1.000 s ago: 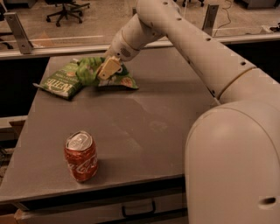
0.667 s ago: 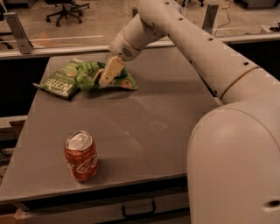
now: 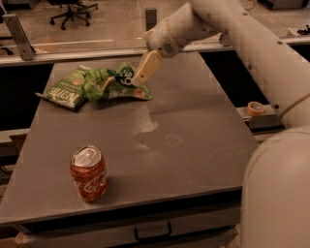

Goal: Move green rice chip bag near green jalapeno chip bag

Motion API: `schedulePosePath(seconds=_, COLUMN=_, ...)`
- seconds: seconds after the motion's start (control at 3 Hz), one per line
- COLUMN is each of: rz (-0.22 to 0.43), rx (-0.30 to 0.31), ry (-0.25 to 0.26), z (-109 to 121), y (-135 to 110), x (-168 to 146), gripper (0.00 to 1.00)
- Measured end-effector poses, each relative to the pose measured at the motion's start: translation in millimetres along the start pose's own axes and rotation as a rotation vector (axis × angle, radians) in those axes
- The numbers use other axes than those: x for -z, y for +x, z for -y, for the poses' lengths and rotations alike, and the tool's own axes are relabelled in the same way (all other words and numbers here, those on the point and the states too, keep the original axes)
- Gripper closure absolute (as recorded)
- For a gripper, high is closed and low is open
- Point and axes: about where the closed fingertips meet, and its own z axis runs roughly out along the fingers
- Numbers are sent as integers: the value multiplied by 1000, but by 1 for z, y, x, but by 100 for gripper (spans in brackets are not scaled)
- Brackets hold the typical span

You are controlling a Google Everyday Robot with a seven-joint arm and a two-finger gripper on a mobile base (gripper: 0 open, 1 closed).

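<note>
The green rice chip bag (image 3: 112, 83), bright light green and wrinkly with a dark round logo, lies on the grey table (image 3: 193, 116) at the far left. Its left end touches the green jalapeno chip bag (image 3: 64, 90), a flat olive bag with white lettering. My gripper (image 3: 139, 77) comes in from the upper right on the white arm (image 3: 232, 29). Its tip is at the right upper edge of the rice chip bag, by the dark logo. The bag rests on the table.
A red cola can (image 3: 89, 173) stands upright near the table's front left. A roll of tape (image 3: 255, 107) sits on a ledge off the table's right edge. A rail and an office chair (image 3: 72, 10) are behind the table.
The gripper drew back a little to the right and up. The rice chip bag still lies against the olive bag.
</note>
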Motion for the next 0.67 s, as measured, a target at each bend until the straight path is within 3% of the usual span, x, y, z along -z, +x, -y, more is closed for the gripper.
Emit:
schedulePosePath(seconds=0.33, rz=75, rx=-4, ry=126, z=15, y=11, x=104, gripper=0)
schedulePosePath(seconds=0.67, rz=89, rx=-14, ry=303, z=23, y=24, x=215, gripper=0)
